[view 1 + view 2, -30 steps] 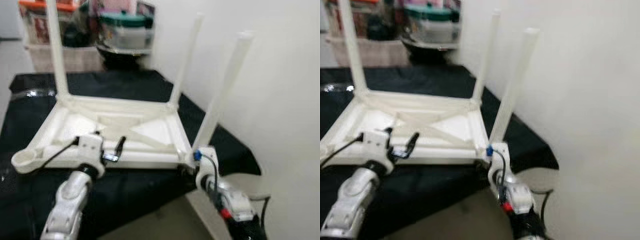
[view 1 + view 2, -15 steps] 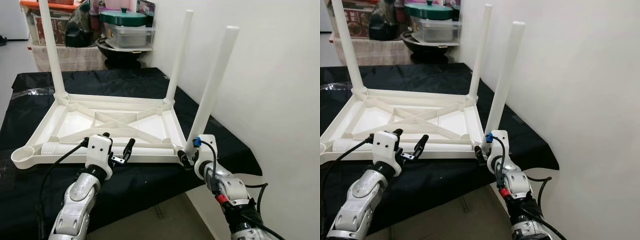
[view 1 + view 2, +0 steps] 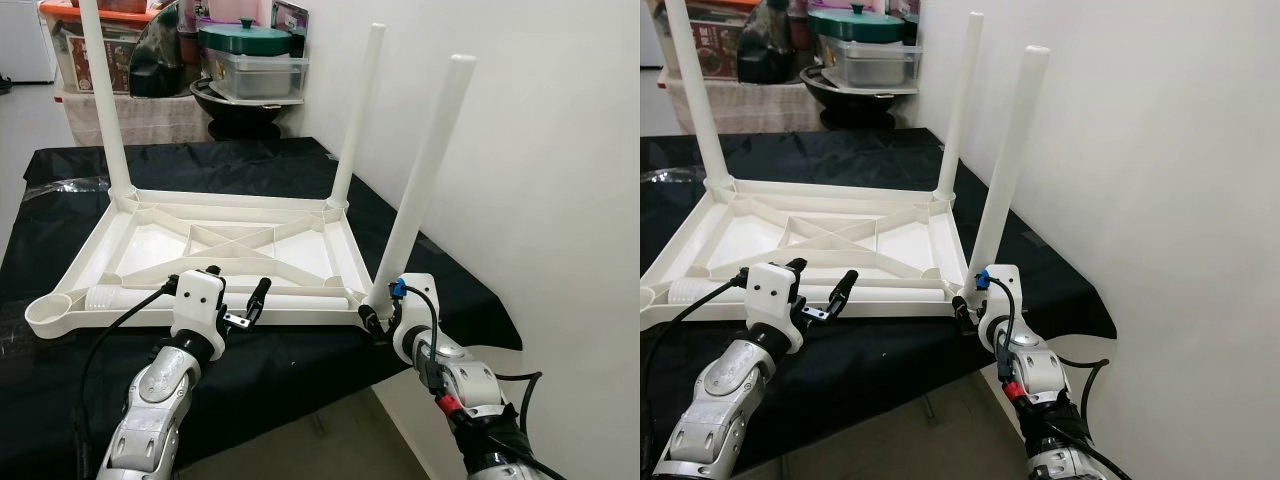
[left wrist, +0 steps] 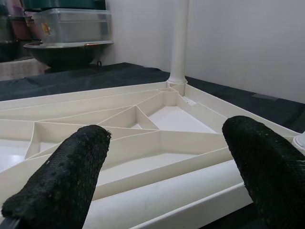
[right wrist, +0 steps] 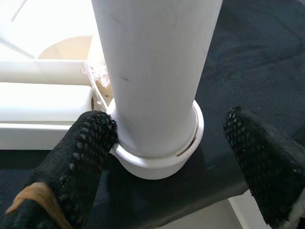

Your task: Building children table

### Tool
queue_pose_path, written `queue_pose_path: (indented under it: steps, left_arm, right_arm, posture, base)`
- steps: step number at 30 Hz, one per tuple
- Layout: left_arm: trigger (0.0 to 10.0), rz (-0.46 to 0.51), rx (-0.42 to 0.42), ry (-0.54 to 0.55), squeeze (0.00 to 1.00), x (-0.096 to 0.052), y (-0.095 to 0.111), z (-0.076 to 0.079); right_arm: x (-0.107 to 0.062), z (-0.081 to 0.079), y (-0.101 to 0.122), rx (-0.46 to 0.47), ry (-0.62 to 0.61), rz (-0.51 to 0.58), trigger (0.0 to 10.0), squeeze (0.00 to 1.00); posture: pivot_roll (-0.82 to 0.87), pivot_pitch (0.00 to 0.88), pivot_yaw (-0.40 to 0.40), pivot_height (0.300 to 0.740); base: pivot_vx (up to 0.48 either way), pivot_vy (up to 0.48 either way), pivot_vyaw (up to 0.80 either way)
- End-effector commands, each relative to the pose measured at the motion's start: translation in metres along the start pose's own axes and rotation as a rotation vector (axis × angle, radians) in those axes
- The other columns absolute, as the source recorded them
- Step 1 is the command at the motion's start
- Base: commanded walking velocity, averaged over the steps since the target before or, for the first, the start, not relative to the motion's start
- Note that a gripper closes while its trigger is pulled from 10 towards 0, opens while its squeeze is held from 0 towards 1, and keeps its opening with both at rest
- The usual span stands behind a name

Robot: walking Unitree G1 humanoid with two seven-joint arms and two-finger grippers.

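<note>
Children's table [image 3: 230, 250] lies upside down on the black-draped surface [image 3: 450, 290]; three legs stand, one corner socket [image 3: 48, 314] empty; right hand [image 5: 162, 143], spread, straddles the near leg [image 3: 420, 190], which sits in its corner socket; left hand [image 3: 238, 300] spread.

No lettering, label or number anywhere is sharp enough to read.
</note>
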State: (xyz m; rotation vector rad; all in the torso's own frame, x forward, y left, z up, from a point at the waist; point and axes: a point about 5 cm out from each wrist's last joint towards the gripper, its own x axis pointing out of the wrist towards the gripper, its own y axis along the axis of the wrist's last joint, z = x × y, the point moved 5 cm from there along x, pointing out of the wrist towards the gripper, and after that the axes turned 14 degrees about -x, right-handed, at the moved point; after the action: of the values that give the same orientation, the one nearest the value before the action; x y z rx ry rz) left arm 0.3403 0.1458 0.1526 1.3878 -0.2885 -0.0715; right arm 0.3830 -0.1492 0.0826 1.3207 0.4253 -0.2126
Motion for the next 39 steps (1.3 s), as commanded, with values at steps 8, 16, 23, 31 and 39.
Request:
queue_pose_path:
  steps: [8,16,23,31,39]
  left_arm:
    - [10.0,0.005,0.005,-0.006,0.00,0.001,0.003,0.002]
    - [10.0,0.003,0.007,-0.003,0.00,0.000,0.002,0.000]
    - [10.0,-0.001,0.007,-0.017,0.00,0.003,0.002,0.003]
    - [10.0,0.002,0.012,-0.012,0.00,0.003,0.003,0.002]
    - [10.0,0.000,0.015,-0.016,0.00,0.004,0.002,0.003]
  right_arm:
    - [0.000,-0.008,-0.008,-0.012,0.048,-0.026,10.0,0.00]
    - [-0.014,-0.012,0.007,-0.014,0.145,0.059,10.0,0.00]
    - [-0.036,-0.035,-0.006,-0.113,0.367,0.091,10.0,0.00]
    - [-0.012,-0.007,-0.027,-0.099,0.153,-0.060,10.0,0.00]
    - [-0.009,-0.016,-0.019,-0.075,0.149,-0.039,10.0,0.00]
  posture:
    - [0.13,0.000,-0.145,0.740]
    - [0.11,0.000,-0.133,0.740]
    - [0.11,0.000,-0.127,0.740]
    - [0.12,0.000,-0.131,0.740]
    - [0.12,0.000,-0.131,0.740]
  base:
    - [0.000,0.000,0.00]
    - [0.000,0.000,0.00]
    - [0.000,0.000,0.00]
    - [0.000,0.000,0.00]
    - [0.000,0.000,0.00]
